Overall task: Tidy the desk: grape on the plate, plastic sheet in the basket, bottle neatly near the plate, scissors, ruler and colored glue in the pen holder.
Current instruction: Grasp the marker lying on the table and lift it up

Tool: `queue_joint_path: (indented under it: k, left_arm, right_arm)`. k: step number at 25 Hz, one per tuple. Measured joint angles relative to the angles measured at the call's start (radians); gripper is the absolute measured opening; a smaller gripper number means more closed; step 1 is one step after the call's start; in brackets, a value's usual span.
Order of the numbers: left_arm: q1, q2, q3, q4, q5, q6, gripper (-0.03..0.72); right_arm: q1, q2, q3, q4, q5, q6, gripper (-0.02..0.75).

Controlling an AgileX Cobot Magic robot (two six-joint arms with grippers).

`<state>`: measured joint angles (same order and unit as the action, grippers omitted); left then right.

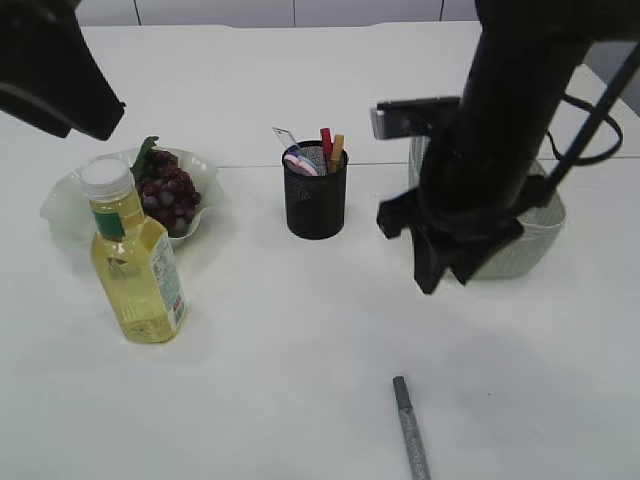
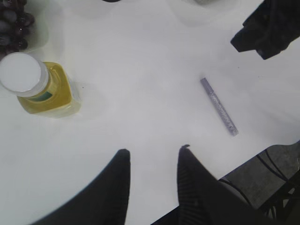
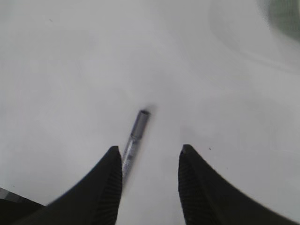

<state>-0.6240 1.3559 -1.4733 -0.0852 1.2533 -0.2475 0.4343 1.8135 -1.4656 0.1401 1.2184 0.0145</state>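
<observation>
A grey glitter glue stick (image 1: 410, 430) lies on the white desk at the front; it also shows in the left wrist view (image 2: 219, 106) and the right wrist view (image 3: 135, 134). My right gripper (image 3: 148, 152) is open and empty above it; in the exterior view it (image 1: 442, 268) hangs above the desk. My left gripper (image 2: 151, 152) is open and empty, high over the desk. The bottle (image 1: 134, 253) of yellow liquid stands in front of the plate (image 1: 62, 208) that holds the grapes (image 1: 168, 190). The black pen holder (image 1: 315, 200) holds several items.
A pale green basket (image 1: 530, 235) stands at the right behind my right arm. The bottle (image 2: 33, 84) also shows in the left wrist view. The desk's front edge (image 2: 262, 150) and cables below it show at lower right of the left wrist view.
</observation>
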Motion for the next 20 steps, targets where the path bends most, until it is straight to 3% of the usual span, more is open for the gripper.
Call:
queue_joint_path:
  k: [9,13,20]
  left_arm:
    - [0.0,0.0,0.0,0.0,0.0,-0.01,0.253]
    - [0.0,0.0,0.0,0.0,0.0,-0.01,0.253]
    - [0.0,0.0,0.0,-0.011,0.0,-0.01,0.253]
  right_arm:
    - [0.0,-0.043,0.235,0.009,0.0,0.153,0.3]
    - [0.0,-0.044,0.272,0.119,-0.035,0.197,0.3]
    - [0.004,-0.044,0.291,0.142,-0.173,0.208,0.3]
